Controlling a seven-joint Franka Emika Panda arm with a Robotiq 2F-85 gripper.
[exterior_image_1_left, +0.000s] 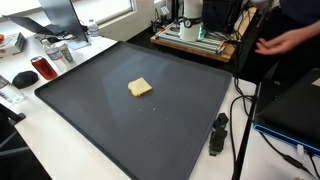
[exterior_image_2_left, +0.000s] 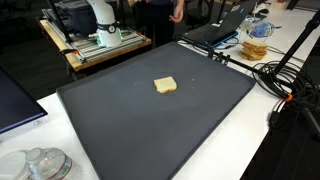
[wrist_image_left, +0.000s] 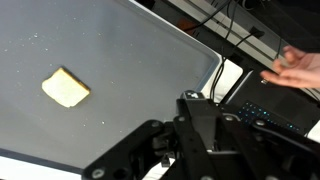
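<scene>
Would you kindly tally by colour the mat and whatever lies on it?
Dark grey: 1, the mat
Yellow: 1, the slice of bread
Total: 2

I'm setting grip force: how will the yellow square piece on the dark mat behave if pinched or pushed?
The yellow piece looks small, flat and soft-edged, perhaps bread: probably light, and may squash when pinched. Lying flat on the dark mat, it should not roll or tip; a push would likely slide it.
</scene>
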